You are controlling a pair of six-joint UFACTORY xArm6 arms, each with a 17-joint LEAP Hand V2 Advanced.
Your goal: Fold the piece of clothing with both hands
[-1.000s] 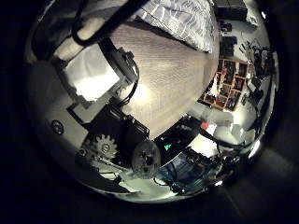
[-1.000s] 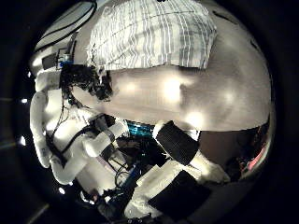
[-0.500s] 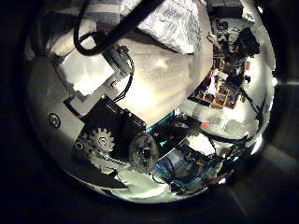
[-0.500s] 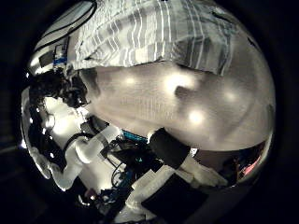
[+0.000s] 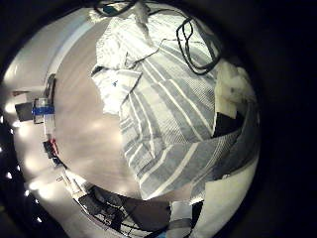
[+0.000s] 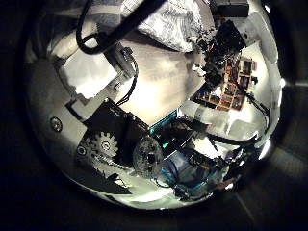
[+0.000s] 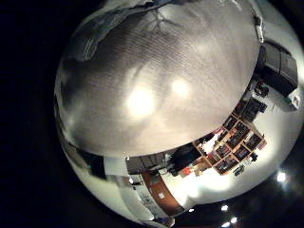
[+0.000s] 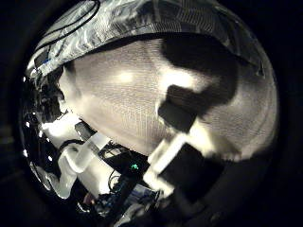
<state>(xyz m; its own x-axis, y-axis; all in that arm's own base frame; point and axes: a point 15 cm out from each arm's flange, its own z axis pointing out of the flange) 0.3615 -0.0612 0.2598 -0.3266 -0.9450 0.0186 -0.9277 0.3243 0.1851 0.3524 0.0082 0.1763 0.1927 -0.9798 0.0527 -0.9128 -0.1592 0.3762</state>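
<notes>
A striped piece of clothing lies spread and rumpled on the table, filling much of the left little finger side palm view. My left hand shows at its edge, fingers fairly straight above the cloth, its edge held between them. My right hand hovers low over the bare table, fingers relaxed, casting a shadow. The clothing's edge lies beyond it.
A shelf unit with small boxes stands past the table's edge, also in the right little finger side palm view as the shelf unit. The tabletop fills most of that view. Clutter lies off the table's side.
The right palm has come down closer to the table, its shadow now large beside the clothing's edge. The left palm view has turned a little. The clothing lies as before.
</notes>
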